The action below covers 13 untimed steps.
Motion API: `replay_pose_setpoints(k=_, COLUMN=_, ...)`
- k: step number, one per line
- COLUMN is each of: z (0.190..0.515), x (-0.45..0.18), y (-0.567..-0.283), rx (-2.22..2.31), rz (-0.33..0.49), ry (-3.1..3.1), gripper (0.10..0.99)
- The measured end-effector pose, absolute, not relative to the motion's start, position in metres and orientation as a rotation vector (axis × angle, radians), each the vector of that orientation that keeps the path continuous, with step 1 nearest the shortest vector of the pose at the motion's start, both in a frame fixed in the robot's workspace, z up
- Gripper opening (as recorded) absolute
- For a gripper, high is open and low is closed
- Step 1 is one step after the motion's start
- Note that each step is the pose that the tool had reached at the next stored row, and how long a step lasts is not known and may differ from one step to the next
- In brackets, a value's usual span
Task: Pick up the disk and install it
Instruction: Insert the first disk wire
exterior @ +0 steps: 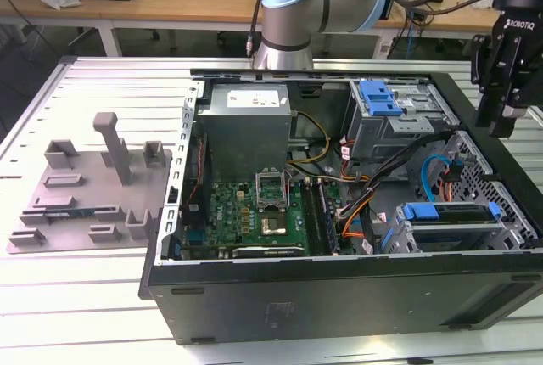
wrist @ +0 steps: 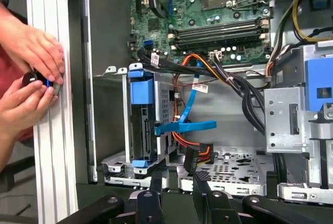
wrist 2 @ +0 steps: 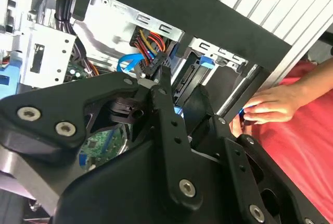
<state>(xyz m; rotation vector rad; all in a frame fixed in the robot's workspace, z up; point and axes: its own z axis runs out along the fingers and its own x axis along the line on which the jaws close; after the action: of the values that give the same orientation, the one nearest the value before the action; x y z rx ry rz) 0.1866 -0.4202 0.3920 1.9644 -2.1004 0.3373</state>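
Gripper (exterior: 501,123) poised above the computer case (exterior: 339,297), over its edge, jaws narrowly parted, gripping nothing. Disk (wrist: 139,130) seated in a drive cage (wrist: 125,125) inside the case, blue frame (wrist: 141,89) showing. Person's hands (wrist: 34,52) just outside the case wall, beside that cage.

White lettering runs down the black body of the gripper (exterior: 502,123), up at two o'clock in the exterior view. It's a maker's mark, so it stays unread. Now inside the open computer case (exterior: 339,297), at eleven o'clock, a white sticker (exterior: 252,97) lies on the grey metal box (exterior: 246,136), its print too fine to make out. In the first wrist view a small white tag (wrist: 154,57) sits near the green motherboard (wrist: 218,5), and its print is also illegible. Nothing else is readable.
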Motion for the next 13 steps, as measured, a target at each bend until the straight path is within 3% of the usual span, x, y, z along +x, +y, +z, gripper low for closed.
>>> replay_pose_setpoints(k=13, z=0.379, x=0.186, y=-0.411, rx=1.830, rz=0.326, ry=-2.213, gripper=0.373)
